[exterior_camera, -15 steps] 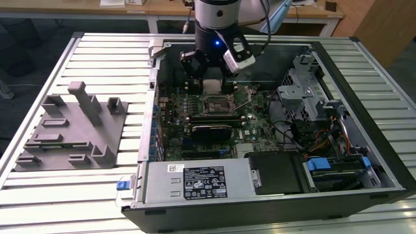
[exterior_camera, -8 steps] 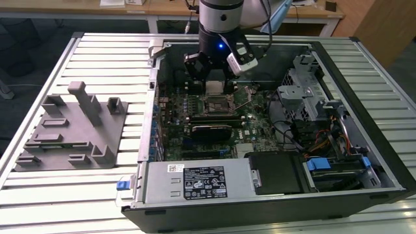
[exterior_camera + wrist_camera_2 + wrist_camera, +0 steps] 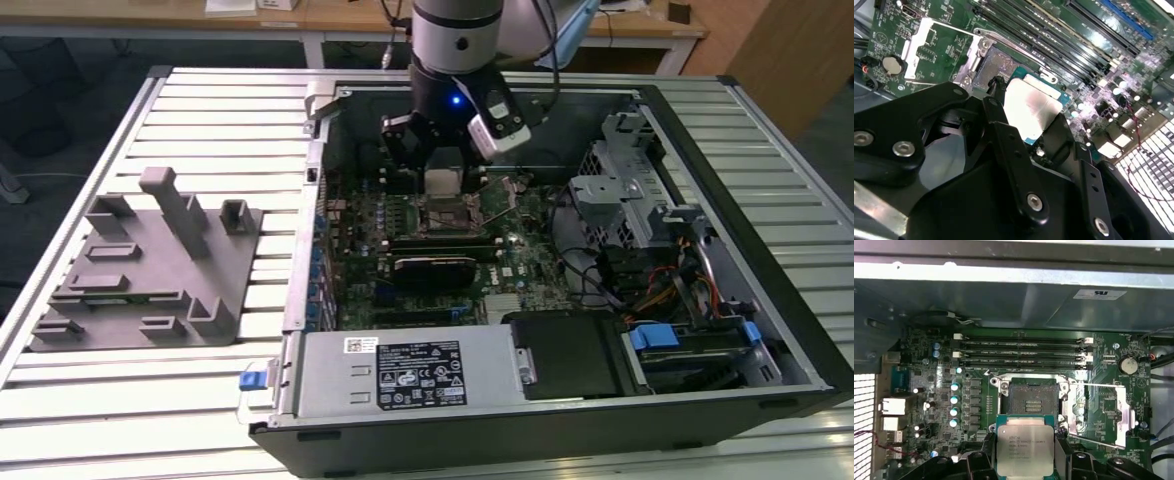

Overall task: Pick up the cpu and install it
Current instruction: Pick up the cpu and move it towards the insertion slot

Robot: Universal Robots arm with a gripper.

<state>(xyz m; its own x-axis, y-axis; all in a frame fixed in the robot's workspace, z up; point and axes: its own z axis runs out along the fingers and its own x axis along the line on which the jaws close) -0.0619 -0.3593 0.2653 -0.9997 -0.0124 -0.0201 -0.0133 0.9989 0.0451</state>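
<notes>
You see the cpu (image 3: 1025,446) clamped by two opposite edges between the black fingers (image 3: 1061,462) of the gripper (image 3: 1025,460), its silvery top facing the first wrist view. It is held flat close to the open cpu socket (image 3: 1029,399) and is not seated in it. The metal load plate (image 3: 1104,410) lies folded open beside the socket. In the exterior view the arm (image 3: 457,40) comes straight down from the upper centre into the computer case (image 3: 801,340). The grey tray (image 3: 147,270) lies at the exterior view's left.
</notes>
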